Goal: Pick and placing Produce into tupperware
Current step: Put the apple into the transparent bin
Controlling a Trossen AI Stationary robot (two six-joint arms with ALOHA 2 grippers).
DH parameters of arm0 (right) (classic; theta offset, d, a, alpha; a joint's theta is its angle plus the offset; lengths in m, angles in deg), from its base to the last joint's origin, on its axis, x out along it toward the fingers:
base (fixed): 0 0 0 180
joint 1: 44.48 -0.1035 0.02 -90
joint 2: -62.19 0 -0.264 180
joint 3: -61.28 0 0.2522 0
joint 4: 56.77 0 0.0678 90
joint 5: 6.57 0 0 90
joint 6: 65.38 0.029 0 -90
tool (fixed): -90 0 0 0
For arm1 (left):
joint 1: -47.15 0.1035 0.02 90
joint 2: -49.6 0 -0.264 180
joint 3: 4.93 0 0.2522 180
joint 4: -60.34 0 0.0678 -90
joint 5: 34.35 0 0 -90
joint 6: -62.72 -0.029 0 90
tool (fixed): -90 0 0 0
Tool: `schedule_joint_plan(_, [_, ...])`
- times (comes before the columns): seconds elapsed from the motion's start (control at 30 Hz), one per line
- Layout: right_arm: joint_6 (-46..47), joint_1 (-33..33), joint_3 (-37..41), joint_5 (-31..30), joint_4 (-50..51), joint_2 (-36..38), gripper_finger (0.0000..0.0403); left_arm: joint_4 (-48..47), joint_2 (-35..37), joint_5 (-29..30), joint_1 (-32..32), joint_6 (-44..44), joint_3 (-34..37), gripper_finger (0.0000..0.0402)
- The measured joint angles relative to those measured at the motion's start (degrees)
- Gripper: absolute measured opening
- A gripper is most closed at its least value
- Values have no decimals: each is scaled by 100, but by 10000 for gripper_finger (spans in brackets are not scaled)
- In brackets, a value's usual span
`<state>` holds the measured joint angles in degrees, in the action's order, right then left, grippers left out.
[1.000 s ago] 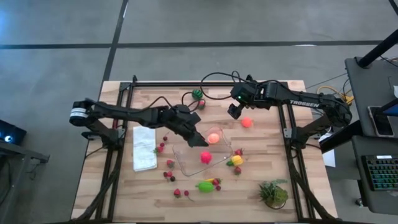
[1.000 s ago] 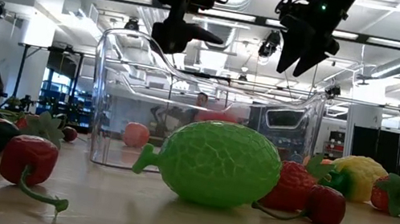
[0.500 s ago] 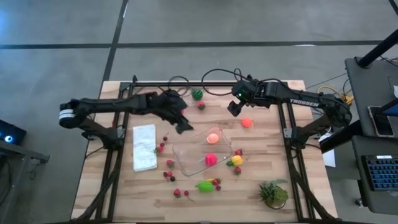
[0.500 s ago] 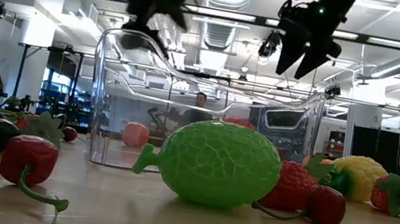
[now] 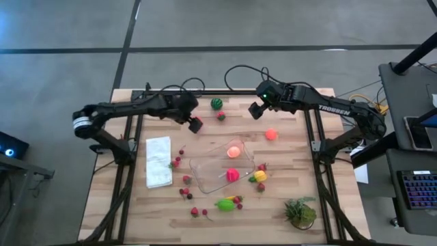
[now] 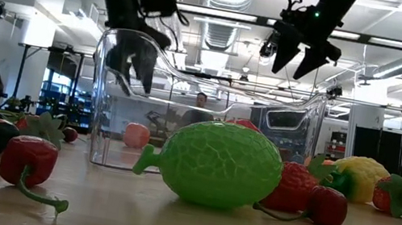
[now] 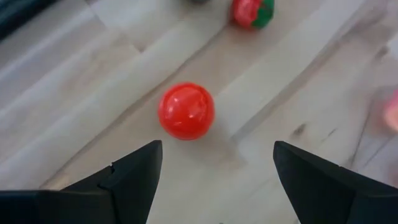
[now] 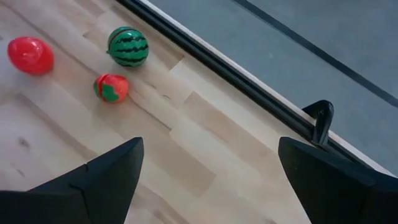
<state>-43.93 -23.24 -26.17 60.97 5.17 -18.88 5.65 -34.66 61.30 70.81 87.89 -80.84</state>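
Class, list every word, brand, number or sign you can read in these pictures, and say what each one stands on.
"TROSSEN": white letters on the right arm, read in the high view.
The keyboard at the picture's right edge: its key markings are too small to read.
Nothing readable shows on the tupperware, the produce, or in the low and wrist views.

Clear tupperware holds two fruits, others scattered.

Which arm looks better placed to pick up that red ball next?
The left. Its open tool hangs right above the red ball, which shows between its fingers. The right tool is farther off, past the strawberry and striped melon.
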Motion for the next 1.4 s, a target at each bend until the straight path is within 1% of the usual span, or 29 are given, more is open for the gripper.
schedule_joint_plan(0.23, [51, 17, 0, 5, -17, 0, 365, -3, -637, 44, 2, -1, 0, 292])
schedule_joint_plan(0.33, [107, 19, 0, 16, -22, 0, 365, 46, -763, 70, 2, -2, 0, 292])
schedule_joint_plan(0.57, [105, 19, 0, 16, -35, 0, 365, 596, -955, 75, 2, -5, 2, 292])
schedule_joint_plan(0.7, [106, 19, 0, 14, -33, 0, 365, 612, -1111, 72, 2, -4, 2, 292])
schedule_joint_plan(0.9, [105, 19, 0, 13, -32, 0, 365, 643, -1236, 84, 36, -4, 2, 292])
schedule_joint_plan(1.27, [106, 19, 0, 13, -39, 0, 365, 1130, -1260, 216, 65, -28, 4, 292])
schedule_joint_plan(1.4, [106, 19, 0, 13, -41, 0, 365, 1331, -1260, 218, 66, -61, 7, 300])
